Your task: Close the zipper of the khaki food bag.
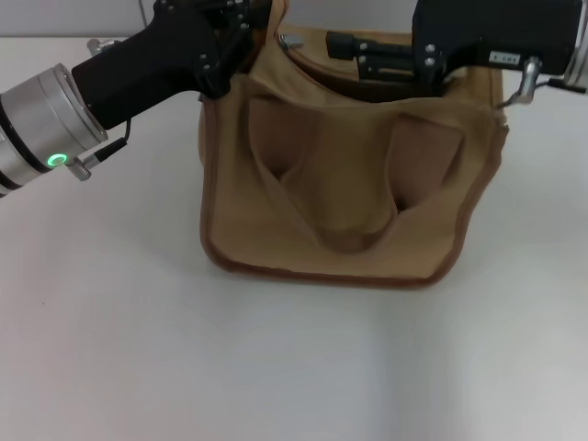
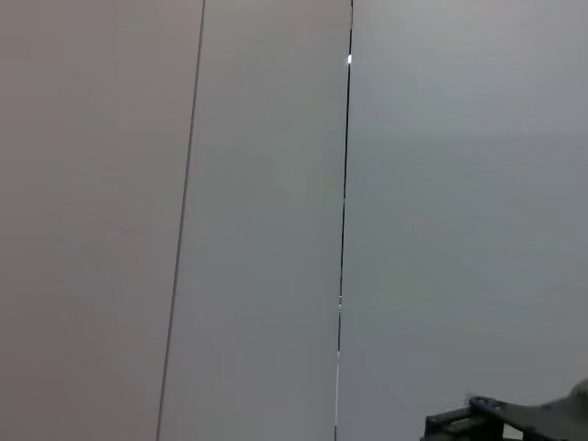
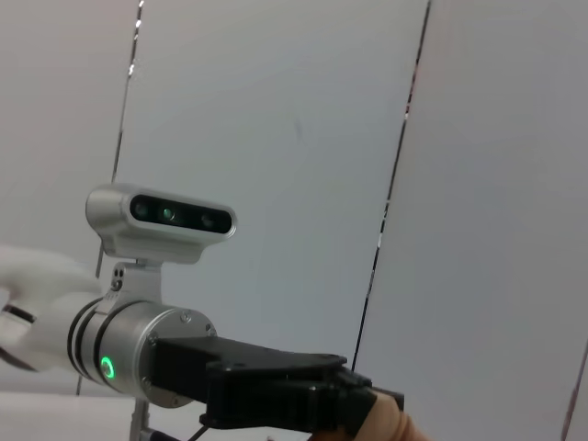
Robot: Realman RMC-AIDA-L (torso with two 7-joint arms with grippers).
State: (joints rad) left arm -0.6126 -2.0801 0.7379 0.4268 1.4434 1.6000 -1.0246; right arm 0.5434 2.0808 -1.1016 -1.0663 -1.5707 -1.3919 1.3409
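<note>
Boxy tan canvas khaki food bag [image 1: 349,193], left pincer [image 1: 246,41] clenched on its corner, right pincer [image 1: 344,44] grip unclear

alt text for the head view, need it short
A khaki food bag stands on a white table, top open, one loop handle draped down its front. The left gripper is at the bag's top left corner; the right gripper reaches over the open top beside the silver zipper pull.

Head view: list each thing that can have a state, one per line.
khaki food bag: upright on the table, top still gaping open.
zipper: not closed; silver pull near the bag's left end.
left tool: at the bag's left top edge.
right tool: over the open top, pointing toward the pull.
</note>
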